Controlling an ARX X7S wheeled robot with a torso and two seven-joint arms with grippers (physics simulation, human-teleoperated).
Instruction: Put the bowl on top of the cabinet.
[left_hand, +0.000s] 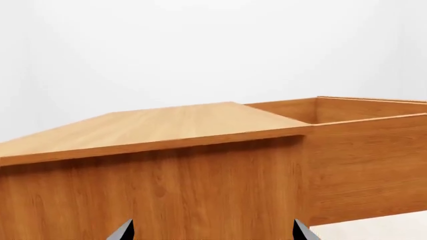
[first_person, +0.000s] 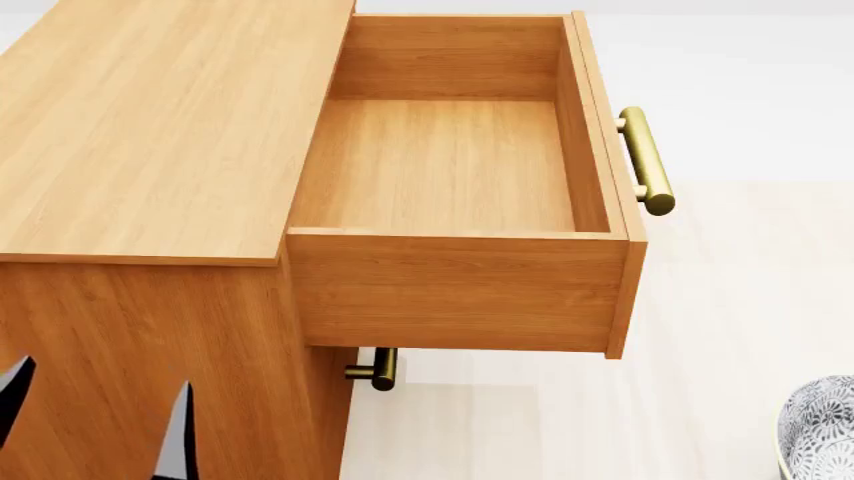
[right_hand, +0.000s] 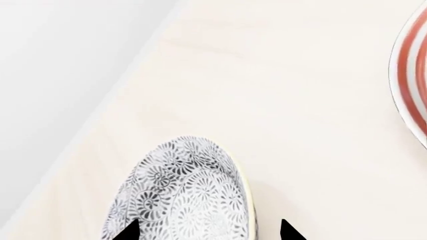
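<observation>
The bowl (right_hand: 180, 195), white with a dense dark floral pattern and a thin yellowish rim, rests on the pale floor; its edge also shows at the lower right of the head view (first_person: 821, 432). My right gripper (right_hand: 208, 231) is open just above it. One dark tip is over the patterned surface and the other is outside the rim, clear of it. The cabinet (first_person: 147, 130) is light-brown wood with a flat top. My left gripper (left_hand: 213, 232) is open and empty, facing the cabinet's side panel (left_hand: 167, 190) below the top edge.
The cabinet's top drawer (first_person: 447, 165) is pulled out with nothing in it, and its brass bar handle (first_person: 646, 160) sticks out to the right. A second handle (first_person: 379, 369) shows below it. A white plate with red rings (right_hand: 410, 75) lies on the floor beyond the bowl.
</observation>
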